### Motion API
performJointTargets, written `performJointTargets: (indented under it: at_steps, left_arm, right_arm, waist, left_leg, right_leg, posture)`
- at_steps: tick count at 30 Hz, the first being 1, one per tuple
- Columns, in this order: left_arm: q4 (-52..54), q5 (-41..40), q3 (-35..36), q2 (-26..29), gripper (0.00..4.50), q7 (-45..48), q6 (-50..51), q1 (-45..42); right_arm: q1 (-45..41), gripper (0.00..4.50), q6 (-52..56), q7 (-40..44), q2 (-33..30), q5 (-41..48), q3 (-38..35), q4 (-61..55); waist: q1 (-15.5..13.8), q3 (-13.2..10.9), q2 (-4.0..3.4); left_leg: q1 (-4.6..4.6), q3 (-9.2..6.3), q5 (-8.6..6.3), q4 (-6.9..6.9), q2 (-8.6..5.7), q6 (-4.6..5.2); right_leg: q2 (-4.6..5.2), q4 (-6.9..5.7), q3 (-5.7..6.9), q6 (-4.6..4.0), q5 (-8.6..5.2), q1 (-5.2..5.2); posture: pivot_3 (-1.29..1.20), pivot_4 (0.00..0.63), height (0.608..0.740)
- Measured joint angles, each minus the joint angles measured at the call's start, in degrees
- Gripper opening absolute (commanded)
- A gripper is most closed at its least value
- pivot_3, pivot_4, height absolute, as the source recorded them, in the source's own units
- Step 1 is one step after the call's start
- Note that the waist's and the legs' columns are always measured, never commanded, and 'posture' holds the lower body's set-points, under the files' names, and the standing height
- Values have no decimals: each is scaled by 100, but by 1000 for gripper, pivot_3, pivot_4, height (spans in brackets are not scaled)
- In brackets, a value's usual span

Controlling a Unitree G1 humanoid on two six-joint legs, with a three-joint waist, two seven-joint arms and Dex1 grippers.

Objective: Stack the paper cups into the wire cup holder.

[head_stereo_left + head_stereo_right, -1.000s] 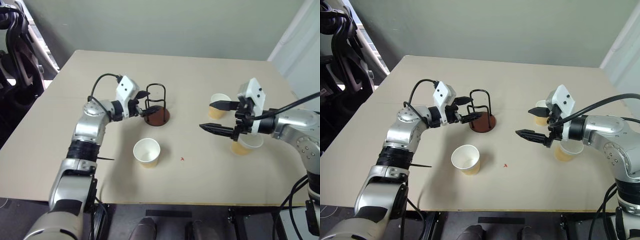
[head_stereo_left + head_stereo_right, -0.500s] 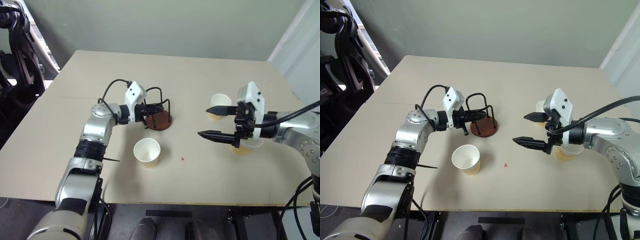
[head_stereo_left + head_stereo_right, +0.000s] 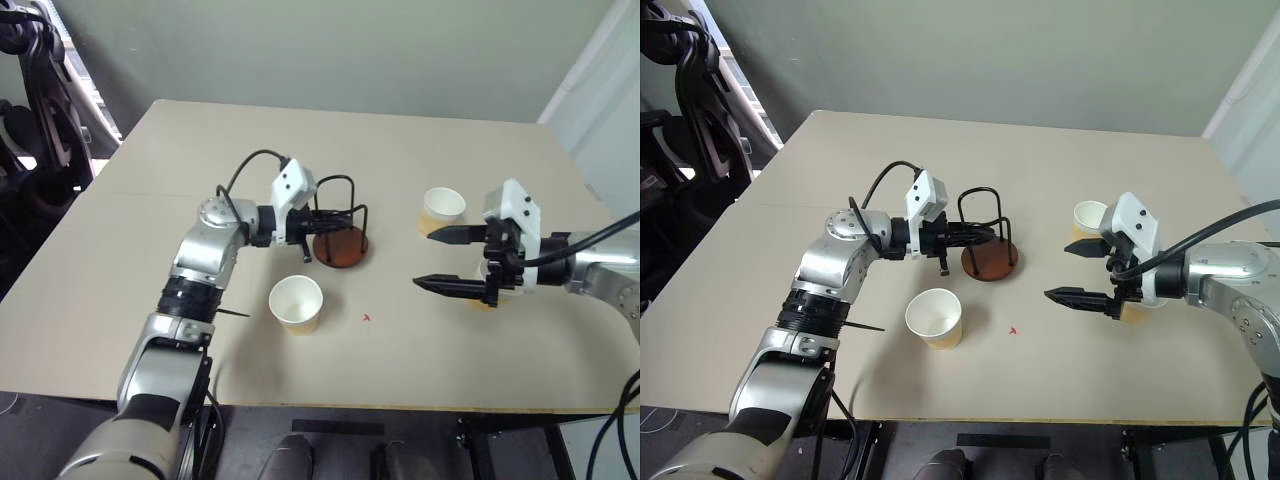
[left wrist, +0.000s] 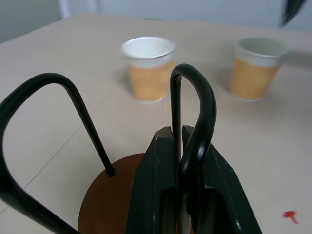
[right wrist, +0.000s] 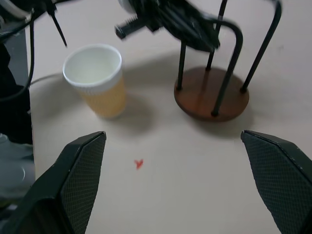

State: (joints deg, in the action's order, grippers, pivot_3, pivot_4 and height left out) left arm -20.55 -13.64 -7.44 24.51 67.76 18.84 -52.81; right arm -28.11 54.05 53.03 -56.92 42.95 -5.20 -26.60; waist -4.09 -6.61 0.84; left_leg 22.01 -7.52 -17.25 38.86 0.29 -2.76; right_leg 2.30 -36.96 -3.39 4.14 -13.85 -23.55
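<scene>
Left gripper (image 3: pixel 326 217) is clamped on one wire loop of the holder (image 3: pixel 340 246), near mid-table. Right gripper (image 3: pixel 442 258) hangs empty, jaws wide, pointing at the holder from the right side.

Three cups, all upright on the table and none in the holder yet: near cup (image 3: pixel 296 304) just in front of the holder, far cup (image 3: pixel 442 211) well to its right, third cup (image 3: pixel 1137 310) mostly hidden behind the right gripper.

Step in hand looks like positioning or steadying the holder. To do it well: keep the base flat on the table, slide rather than lift, since a pinch on a thin wire will probably pivot and tip the base. Stop where the right arm can reach above the loops, and hold while a cup goes in.

Hard to tell:
- whether the base is fully flat or slightly tilted
- exact loop count; wires overlap
- third cup's rim and whether the right gripper touches it
</scene>
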Motion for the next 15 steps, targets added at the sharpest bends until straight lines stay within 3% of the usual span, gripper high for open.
performJointTargets:
  at_steps: [15]
  left_arm:
    - [254, -84, -650, -386, 36, 1012, -179, -437]
  right_arm:
    - [560, 4500, 115, 106, -637, 135, -939, 33]
  waist:
    - [-28, 0, 0]
  left_leg:
    - [1, 6, -11, 17, -1, 19]
  right_leg:
    - [2, 1, -2, 12, 1, 13]
  posture:
    - [0, 150, 740]
